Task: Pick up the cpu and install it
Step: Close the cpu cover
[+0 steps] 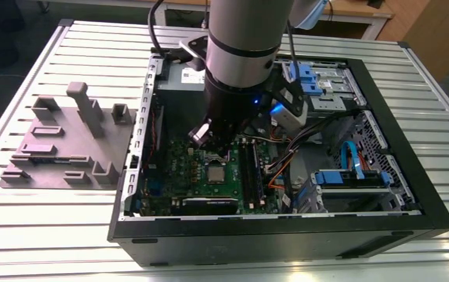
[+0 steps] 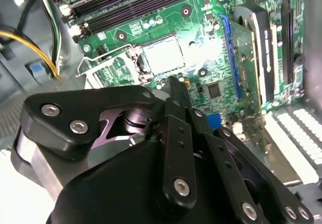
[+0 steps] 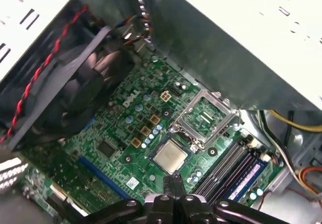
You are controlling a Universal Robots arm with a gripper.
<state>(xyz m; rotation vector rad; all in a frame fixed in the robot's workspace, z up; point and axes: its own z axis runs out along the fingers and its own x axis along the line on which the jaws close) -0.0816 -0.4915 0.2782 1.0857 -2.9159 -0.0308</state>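
Note:
The cpu (image 1: pixel 216 174) is a small silvery square lying flat in the socket of the green motherboard (image 1: pixel 179 167) inside the open computer case. It appears in both wrist views (image 2: pixel 162 54) (image 3: pixel 170 156). The socket's metal frame (image 3: pixel 206 114) is hinged open beside it. My gripper (image 1: pixel 222 154) hangs just above the board, close to the cpu and apart from it. Its black fingertips (image 3: pixel 174 182) are pressed together with nothing between them, and they show in the second wrist view too (image 2: pixel 176 83).
The black case walls (image 1: pixel 287 235) ring the board. Memory slots (image 3: pixel 236 166), a bundle of cables (image 1: pixel 287 158), a fan (image 3: pixel 75 93) and blue drive brackets (image 1: pixel 350 176) crowd around the socket. A grey fixture block (image 1: pixel 67 141) stands on the slatted table at the exterior view's left.

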